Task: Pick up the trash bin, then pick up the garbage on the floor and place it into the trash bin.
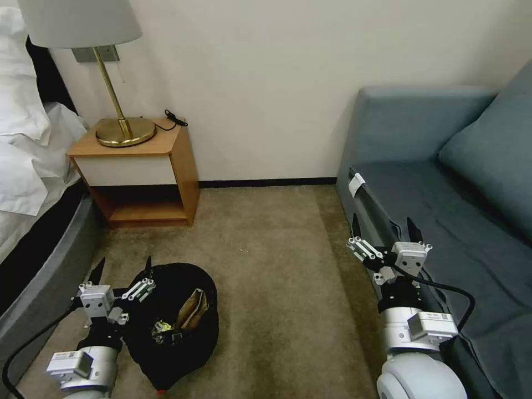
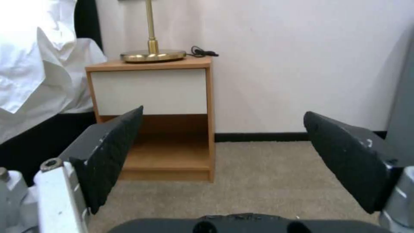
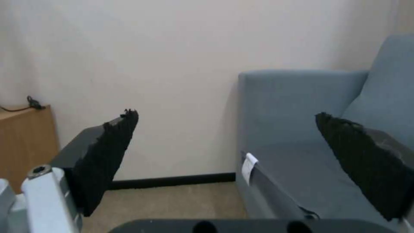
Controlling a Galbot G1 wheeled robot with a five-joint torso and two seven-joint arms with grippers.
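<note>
Black plastic lines the trash bin [image 1: 176,327], which sits on the tan carpet [image 1: 277,266] at the lower left of the head view. Inside it lie a crumpled brown paper bag [image 1: 192,310] and some small bits of garbage [image 1: 163,328]. The left gripper [image 1: 122,270] is just beside the bin's left rim, spread wide and holding nothing. The right gripper [image 1: 382,231] sits at the lower right, by the blue sofa [image 1: 443,194], also wide open with nothing in it.

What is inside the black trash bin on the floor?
Inside the trash bin a crumpled brown paper bag leans against the liner, with small colourful litter beside it. Anything underneath them is hidden by the dark bag.
</note>
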